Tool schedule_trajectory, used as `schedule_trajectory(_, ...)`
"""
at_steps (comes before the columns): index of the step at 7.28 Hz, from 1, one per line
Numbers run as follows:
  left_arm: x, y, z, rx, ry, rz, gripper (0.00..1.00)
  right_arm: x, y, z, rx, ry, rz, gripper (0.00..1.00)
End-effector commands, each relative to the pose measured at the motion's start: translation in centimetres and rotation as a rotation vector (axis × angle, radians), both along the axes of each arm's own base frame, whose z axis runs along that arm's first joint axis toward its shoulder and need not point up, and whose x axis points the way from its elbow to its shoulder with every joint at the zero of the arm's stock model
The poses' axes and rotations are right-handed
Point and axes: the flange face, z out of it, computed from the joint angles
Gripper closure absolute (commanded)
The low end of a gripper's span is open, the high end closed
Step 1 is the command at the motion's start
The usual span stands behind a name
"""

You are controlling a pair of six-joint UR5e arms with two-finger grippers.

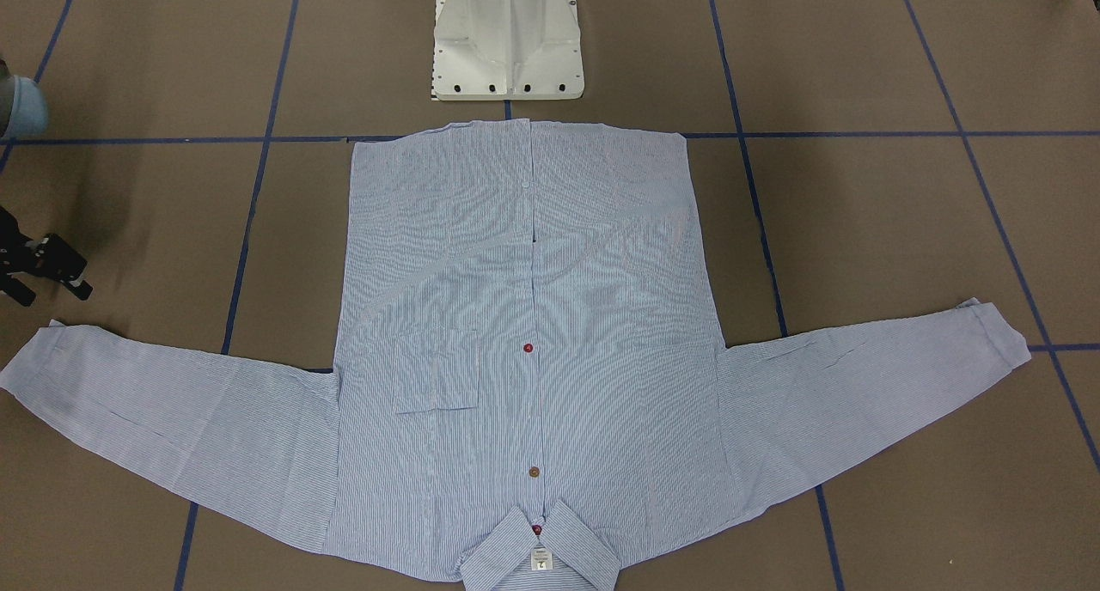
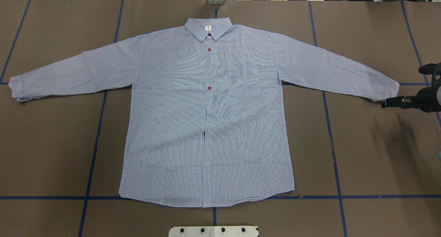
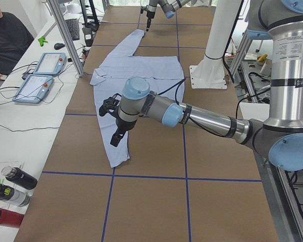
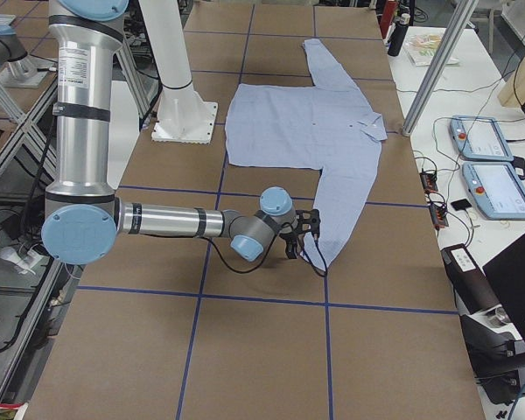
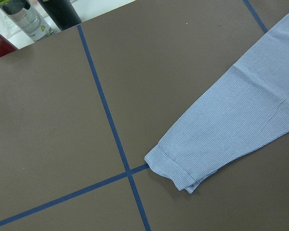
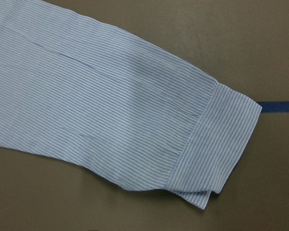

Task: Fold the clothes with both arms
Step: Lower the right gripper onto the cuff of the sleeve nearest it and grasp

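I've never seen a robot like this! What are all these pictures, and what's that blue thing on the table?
It's a robot with a left arm and a right arm, each ending in a two-finger gripper. Two cameras look down on the table, two watch from its ends, and one rides on each wrist. The blue thing is a striped shirt, spread flat with its sleeves out. The left gripper hangs over the left cuff; the right gripper is near the right cuff. Nothing looks held.

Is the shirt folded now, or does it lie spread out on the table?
Spread out. The shirt lies flat, front up, with both sleeves stretched to the sides and no part turned over another.
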Motion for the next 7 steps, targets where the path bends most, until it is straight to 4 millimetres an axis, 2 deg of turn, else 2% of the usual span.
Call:
schedule_trajectory(1, 0.0, 0.0, 0.1, -0.001, 0.0, 0.0, 0.0, -0.2, 0.5, 1.0, 0.026, -0.015, 0.013, 0.34)
schedule_trajectory(3, 0.0, 0.1, 0.1, -0.003, 0.0, 0.0, 0.0, -0.4, -0.1, 0.7, 0.039, -0.014, 0.016, 0.43)
schedule_trajectory(4, 0.0, 0.1, 0.1, -0.003, 0.0, 0.0, 0.0, -0.5, -0.4, 0.5, 0.05, -0.008, 0.027, 0.45)
schedule_trajectory(7, 0.0, 0.1, 0.1, -0.001, 0.0, 0.0, 0.0, 1.2, -1.1, 1.1, 0.101, 0.042, 0.055, 0.47)
